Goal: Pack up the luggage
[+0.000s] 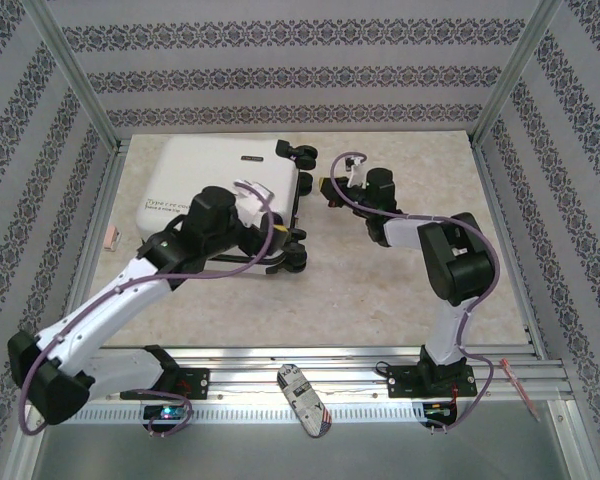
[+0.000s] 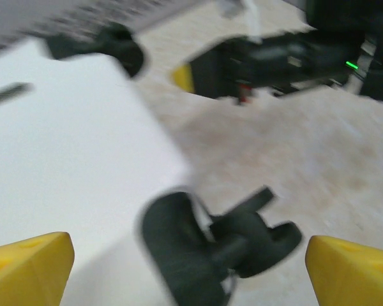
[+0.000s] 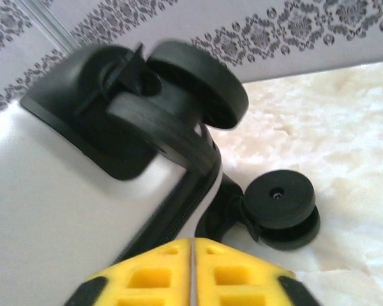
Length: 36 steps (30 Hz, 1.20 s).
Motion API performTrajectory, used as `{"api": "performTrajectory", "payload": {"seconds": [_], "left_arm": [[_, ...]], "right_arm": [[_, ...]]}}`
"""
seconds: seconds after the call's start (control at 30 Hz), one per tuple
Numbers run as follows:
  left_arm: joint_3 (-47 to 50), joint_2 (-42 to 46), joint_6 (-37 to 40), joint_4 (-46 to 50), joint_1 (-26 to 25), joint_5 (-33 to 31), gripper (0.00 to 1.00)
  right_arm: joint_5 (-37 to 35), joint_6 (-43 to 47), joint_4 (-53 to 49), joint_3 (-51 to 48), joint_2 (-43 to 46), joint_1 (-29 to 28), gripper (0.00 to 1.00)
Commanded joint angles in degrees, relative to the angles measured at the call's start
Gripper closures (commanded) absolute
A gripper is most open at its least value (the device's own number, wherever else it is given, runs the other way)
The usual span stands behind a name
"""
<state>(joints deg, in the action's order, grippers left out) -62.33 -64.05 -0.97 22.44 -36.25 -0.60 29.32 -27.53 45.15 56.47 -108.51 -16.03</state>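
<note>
- Luggage [image 1: 215,180]: closed, lying flat on the tabletop [image 1: 400,300], far-left area, wheels facing right.
- Left pincer [image 2: 191,271]: fingers wide apart, empty, above the near wheel [image 2: 179,252] (wrist view blurred).
- Right pincer [image 3: 193,274]: fingers together, holding nothing, at the wheeled end.

L arm [image 1: 110,300]: white links, black joint housings, purple cable [image 1: 24,405] looping alongside. R arm [image 1: 448,335]: same scheme w/ a chunky black elbow block, purple lead too. Both sit on black base plates [image 1: 175,383] w/ red marks. Left claw [image 2: 188,271] has plain yellow wedge tips; right claw [image 3: 193,274] is yellow w/ square recesses, black edges.
</note>
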Motion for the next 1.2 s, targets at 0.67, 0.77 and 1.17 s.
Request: {"api": "performTrajectory", "payload": {"seconds": [0.67, 0.77, 1.17], "left_arm": [[7.3, 8.0, -26.3, 13.7, 20.0, -15.6, 0.09], [8.2, 7.7, -26.4, 12.6, 20.7, -14.4, 0.10], [12.1, 3.9, -25.3, 2.4, 25.1, -9.8, 0.11]], "right_arm": [[18.5, -0.4, -17.3, 37.7, -17.2, 1.3, 0.11], [17.8, 1.0, -18.4, 37.5, -17.7, 0.4, 0.13], [18.4, 1.2, -16.1, 31.7, -15.4, 0.4, 0.62]]}}
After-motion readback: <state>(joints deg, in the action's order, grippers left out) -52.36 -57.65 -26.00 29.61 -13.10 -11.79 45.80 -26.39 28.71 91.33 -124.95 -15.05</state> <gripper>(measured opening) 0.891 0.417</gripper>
